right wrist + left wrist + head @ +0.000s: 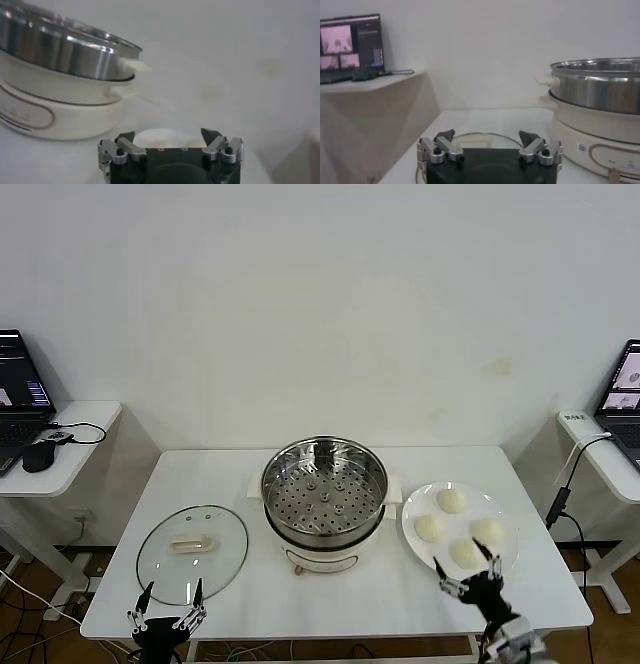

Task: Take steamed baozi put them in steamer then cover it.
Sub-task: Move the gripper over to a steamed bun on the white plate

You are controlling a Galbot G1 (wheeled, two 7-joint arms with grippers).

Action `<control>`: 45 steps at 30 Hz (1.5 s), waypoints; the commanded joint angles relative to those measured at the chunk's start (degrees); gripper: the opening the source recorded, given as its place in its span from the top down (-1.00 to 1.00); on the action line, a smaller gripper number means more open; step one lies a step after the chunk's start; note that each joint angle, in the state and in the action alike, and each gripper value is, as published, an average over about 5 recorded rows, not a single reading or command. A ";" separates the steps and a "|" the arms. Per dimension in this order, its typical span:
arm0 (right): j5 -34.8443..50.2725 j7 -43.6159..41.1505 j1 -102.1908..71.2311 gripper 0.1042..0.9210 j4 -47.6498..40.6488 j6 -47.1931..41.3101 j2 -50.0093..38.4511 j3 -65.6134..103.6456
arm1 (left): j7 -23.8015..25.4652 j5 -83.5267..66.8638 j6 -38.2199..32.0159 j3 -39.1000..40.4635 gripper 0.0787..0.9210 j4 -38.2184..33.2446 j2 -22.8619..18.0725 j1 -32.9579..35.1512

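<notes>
The steamer (324, 489) stands uncovered at the table's middle, its perforated tray bare. Several cream-white baozi (452, 501) lie on a white plate (415, 506) to its right. My right gripper (468, 576) hovers open at the plate's front edge, short of the nearest baozi (466, 554). In the right wrist view that baozi (160, 139) lies just ahead of the open right gripper (167, 134), apart from it, with the steamer (65, 55) to the left. The glass cover (192, 552) lies flat to the steamer's left. My left gripper (172, 604) stands open at its front rim; the left wrist view shows the cover (480, 140) ahead of the gripper (487, 135).
The white table (230, 474) stretches out ahead of both grippers. Side desks with laptops (20, 389) stand at far left and far right (622, 389). A mouse (40, 454) and cables lie on the left desk; a cable hangs off the right one.
</notes>
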 commanded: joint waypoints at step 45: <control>-16.49 -46.02 79.84 -0.76 -61.28 -1.46 -9.28 -64.72 | -0.05 1.83 3.22 -3.71 -0.77 1.19 1.27 -3.64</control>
